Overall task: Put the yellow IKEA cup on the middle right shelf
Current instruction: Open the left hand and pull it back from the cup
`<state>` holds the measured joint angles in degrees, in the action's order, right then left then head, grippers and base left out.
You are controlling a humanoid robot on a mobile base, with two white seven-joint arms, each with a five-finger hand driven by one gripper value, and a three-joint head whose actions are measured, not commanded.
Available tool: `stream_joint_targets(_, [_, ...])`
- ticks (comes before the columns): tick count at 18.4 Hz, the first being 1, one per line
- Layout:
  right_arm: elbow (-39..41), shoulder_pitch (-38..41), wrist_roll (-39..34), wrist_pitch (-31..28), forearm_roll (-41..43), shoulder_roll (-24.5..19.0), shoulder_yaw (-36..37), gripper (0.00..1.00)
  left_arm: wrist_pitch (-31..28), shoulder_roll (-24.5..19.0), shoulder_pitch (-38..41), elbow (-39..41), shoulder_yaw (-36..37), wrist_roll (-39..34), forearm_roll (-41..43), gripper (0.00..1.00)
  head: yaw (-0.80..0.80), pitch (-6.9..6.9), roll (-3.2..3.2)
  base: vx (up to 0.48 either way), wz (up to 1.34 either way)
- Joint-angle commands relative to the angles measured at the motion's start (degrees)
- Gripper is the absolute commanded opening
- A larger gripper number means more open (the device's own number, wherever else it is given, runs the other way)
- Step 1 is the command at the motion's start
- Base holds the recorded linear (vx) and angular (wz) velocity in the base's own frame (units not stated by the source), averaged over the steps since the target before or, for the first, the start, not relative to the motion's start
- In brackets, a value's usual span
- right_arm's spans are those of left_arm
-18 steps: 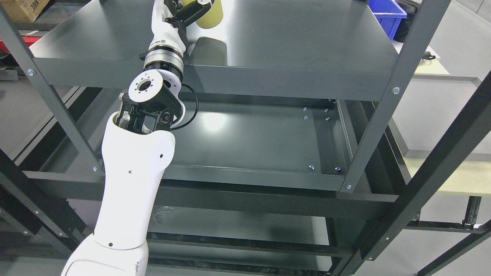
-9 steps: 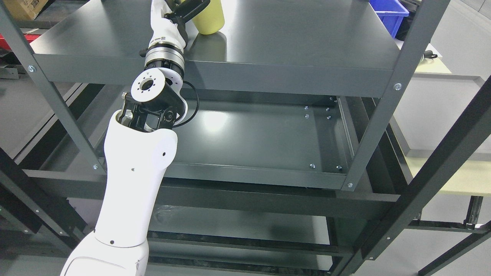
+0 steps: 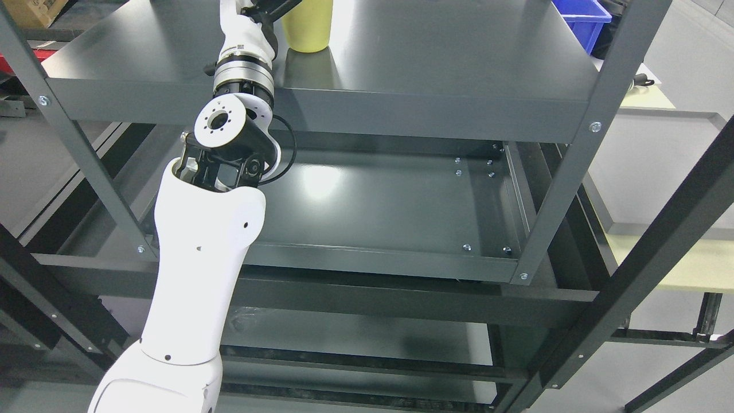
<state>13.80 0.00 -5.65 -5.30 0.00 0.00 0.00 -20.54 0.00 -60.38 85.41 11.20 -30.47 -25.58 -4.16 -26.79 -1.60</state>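
We see the smooth yellow plastic cup [image 3: 308, 26] standing on the dark grey metal shelf [image 3: 436, 63], back from its front edge, left of centre. Our left hand [image 3: 265, 8] reaches it, mostly cropped; its grip we cannot tell. The cup looks light, stiff, slightly slippery; best grasped around its wall.

We see a smooth white plastic arm shell [image 3: 198, 269] dotted with small dark screw holes, ending in a black elbow joint [image 3: 226, 155] with a white bolted round cap. A thin black cable loop [image 3: 284, 152] curls beside it, and a ribbed silver metal collar [image 3: 242, 77] leads to a white forearm sleeve [image 3: 241, 34] bearing a small printed marking, probably a code label.
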Motion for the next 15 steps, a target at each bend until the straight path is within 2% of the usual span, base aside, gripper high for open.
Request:
stream_joint_targets(1, [0.0,0.6,12.3,0.0,1.4,1.0,-1.0,0.99,0.2,-1.0,-0.8,3.4,0.3,0.1,0.2,0.99,0.0,0.0,0.0,0.0,0.0])
stream_joint_targets(15, [-0.1,0.6,12.3,0.0,1.4,1.0,-1.0,0.99,0.1,-1.0,-0.3,5.8,-0.2,-0.6,0.3,0.99,0.0,0.0,0.0,-0.012,0.0])
